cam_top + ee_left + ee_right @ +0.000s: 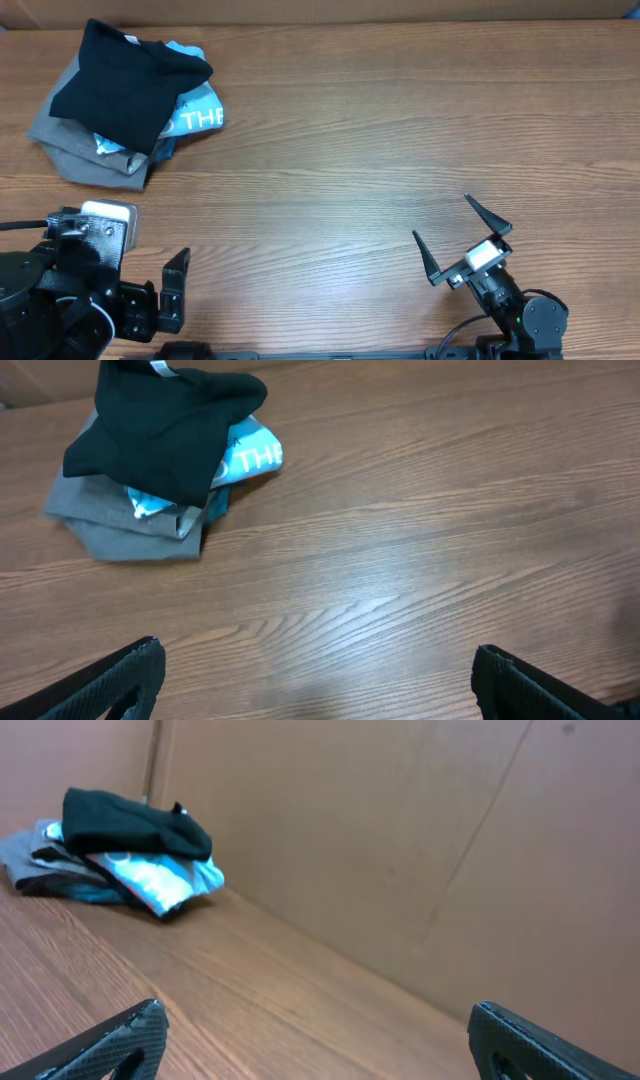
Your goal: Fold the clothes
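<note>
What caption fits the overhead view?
Soft black T-shirt atop a clothing pile on the wooden table; left fingers and right fingers open.

Matt cloth T-shirt (125, 80), wood-grain table (400, 150)

A wooden table (350, 150) with warm reddish-brown grain spread under and ahead of both the left jaws and the right jaws. Its grain ran crosswise to them. Beyond the right jaws, a matte brown board wall (350, 820), cardboard-like in look, rose from the table's far edge. A thin dark seam (470, 850) slanted across that wall above the right-hand jaw. Farther off to the left, a vertical edge (157, 760) marked a join between boards. From overhead the wall showed only as a narrow paler strip (400, 8) along the table edge farthest from both sets of jaws. The light was soft and even, leaving a faint pale sheen (340, 605) on the wood just ahead of the left jaws.
</note>
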Motion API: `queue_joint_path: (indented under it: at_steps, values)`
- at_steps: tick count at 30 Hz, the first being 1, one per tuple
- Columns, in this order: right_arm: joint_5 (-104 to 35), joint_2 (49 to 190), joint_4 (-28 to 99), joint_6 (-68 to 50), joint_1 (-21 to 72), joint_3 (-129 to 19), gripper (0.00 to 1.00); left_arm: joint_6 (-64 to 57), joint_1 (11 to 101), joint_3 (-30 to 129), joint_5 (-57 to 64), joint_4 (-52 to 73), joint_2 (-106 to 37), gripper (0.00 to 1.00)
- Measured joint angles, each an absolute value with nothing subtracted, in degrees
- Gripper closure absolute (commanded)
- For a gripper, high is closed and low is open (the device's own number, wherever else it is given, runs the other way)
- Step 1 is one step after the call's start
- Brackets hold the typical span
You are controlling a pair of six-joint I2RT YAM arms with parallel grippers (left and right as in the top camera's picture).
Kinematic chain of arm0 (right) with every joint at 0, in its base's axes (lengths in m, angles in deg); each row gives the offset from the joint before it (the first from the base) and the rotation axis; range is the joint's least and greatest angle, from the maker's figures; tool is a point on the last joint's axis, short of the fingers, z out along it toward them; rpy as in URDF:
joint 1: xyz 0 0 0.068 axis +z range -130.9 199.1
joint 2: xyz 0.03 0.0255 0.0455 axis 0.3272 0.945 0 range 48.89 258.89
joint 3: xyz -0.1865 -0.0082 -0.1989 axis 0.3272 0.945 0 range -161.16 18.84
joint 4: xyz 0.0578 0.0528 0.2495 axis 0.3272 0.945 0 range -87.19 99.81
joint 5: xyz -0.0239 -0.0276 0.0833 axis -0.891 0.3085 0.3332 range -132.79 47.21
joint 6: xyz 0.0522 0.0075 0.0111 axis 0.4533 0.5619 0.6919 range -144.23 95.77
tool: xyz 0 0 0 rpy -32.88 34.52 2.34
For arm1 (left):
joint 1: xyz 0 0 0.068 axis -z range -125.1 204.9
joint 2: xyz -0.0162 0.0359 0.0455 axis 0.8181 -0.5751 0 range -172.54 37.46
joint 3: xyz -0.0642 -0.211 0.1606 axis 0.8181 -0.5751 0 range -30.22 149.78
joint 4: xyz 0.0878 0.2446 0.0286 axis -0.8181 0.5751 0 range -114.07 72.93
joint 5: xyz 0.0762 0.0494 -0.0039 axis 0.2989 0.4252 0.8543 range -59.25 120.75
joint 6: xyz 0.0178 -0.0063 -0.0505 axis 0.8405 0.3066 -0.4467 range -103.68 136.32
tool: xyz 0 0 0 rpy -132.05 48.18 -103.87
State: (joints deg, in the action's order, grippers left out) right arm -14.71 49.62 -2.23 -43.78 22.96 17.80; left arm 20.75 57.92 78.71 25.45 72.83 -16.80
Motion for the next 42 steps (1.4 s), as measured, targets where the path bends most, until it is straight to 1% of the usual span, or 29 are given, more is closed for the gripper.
queue_joint_path:
  at_steps: [8,39,42]
  values:
    - [-15.4,49.6,5.9,-43.8,23.0,17.8,0.0,20.7,57.9,78.7,25.5,72.8,-16.8,0.0]
    - [-15.8,49.6,5.9,-43.8,23.0,17.8,0.0,20.8,57.9,78.0,25.5,72.8,-16.8,0.0]
    - [-15.8,49.6,5.9,-43.8,22.9,17.8,0.0,21.1,57.9,75.7,25.9,69.0,-16.2,0.0]
